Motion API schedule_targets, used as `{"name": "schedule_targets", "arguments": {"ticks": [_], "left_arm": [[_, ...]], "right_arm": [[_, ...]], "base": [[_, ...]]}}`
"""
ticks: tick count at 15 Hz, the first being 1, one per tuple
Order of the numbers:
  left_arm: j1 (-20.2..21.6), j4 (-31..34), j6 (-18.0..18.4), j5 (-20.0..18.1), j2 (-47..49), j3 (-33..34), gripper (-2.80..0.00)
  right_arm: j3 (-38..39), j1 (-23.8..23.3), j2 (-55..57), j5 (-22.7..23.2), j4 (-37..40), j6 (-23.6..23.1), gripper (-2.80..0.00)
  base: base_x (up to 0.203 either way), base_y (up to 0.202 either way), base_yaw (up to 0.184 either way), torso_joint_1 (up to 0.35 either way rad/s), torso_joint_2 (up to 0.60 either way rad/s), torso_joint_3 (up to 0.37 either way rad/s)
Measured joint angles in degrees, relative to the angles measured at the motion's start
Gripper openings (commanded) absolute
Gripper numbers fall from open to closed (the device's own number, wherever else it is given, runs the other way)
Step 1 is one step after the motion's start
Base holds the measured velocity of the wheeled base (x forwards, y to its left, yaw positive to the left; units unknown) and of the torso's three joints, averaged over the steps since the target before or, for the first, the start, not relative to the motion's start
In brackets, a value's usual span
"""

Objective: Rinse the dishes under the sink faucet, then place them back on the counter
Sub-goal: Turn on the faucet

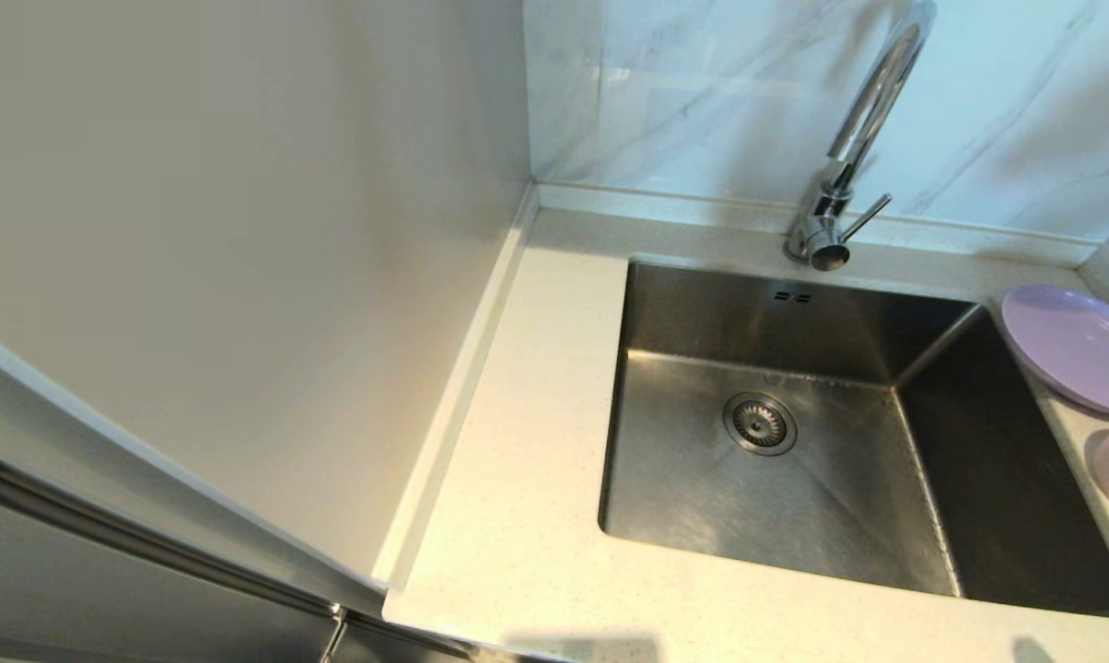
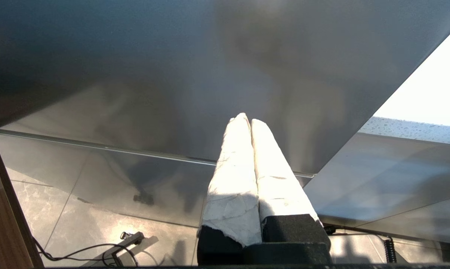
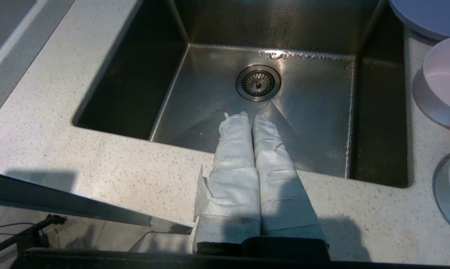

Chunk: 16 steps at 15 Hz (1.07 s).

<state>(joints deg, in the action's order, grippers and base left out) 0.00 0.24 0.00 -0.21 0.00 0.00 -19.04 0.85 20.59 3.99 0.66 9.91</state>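
The sink (image 1: 849, 442) is a deep rectangular basin of brushed steel with sharp inner creases, a round ribbed drain strainer (image 1: 760, 424) in its floor and two small slots high on the back wall; a thin line of water beads lies along the foot of that wall. Behind it rises the faucet (image 1: 854, 138), a polished chrome gooseneck with a thin straight lever jutting from its base. The counter (image 1: 518, 479) around the basin is cream stone, finely speckled, with a low raised rim against the glossy veined wall tiles (image 1: 978, 101). On the counter to the right of the basin sits the plate (image 1: 1075, 345), wide, shallow, smooth lilac plastic, its edge reaching slightly over the sink's lip; just in front of it stands the bowl (image 3: 443, 80), smaller, deeper, pale pink-white. The right gripper (image 3: 252, 116), its two long fingers wrapped in crinkled white tape, hangs over the sink's front edge pressed together, holding nothing. The left gripper (image 2: 247, 118), wrapped alike and likewise closed and empty, sits low beside a smooth grey cabinet panel (image 2: 172, 74).
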Motion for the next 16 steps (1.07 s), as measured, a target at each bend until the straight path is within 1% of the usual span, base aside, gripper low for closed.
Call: {"name": "schedule_targets", "arguments": {"ticks": [2,6,8,10,13,15,16], "left_arm": [[0.0,0.0,0.0,0.0,0.0,0.0,-2.80],[0.0,0.0,0.0,0.0,0.0,0.0,-2.80],[0.0,0.0,0.0,0.0,0.0,0.0,-2.80],[0.0,0.0,0.0,0.0,0.0,0.0,-2.80],[0.0,0.0,0.0,0.0,0.0,0.0,-2.80],[0.0,0.0,0.0,0.0,0.0,0.0,-2.80],[0.0,0.0,0.0,0.0,0.0,0.0,-2.80]], "right_arm": [[-1.4,0.0,6.3,0.1,-4.4,0.2,-2.80],[-6.2,-0.1,20.6,0.2,-16.6,0.2,-2.80],[-10.3,-0.1,26.6,0.2,-19.6,0.3,-2.80],[-14.1,-0.1,31.7,0.1,-20.3,0.8,-2.80],[-19.7,-0.1,39.3,0.0,-24.4,3.8,-2.80],[-22.3,-0.2,44.3,-0.1,-29.3,6.0,-2.80],[-23.4,-0.2,46.6,-0.2,-31.9,6.4,-2.80]], "base": [[0.000,0.000,0.000,0.000,0.00,0.000],[0.000,0.000,0.000,0.000,0.00,0.000],[0.000,0.000,0.000,0.000,0.00,0.000],[0.000,0.000,0.000,0.000,0.00,0.000],[0.000,0.000,0.000,0.000,0.00,0.000],[0.000,0.000,0.000,0.000,0.00,0.000],[0.000,0.000,0.000,0.000,0.00,0.000]]}}
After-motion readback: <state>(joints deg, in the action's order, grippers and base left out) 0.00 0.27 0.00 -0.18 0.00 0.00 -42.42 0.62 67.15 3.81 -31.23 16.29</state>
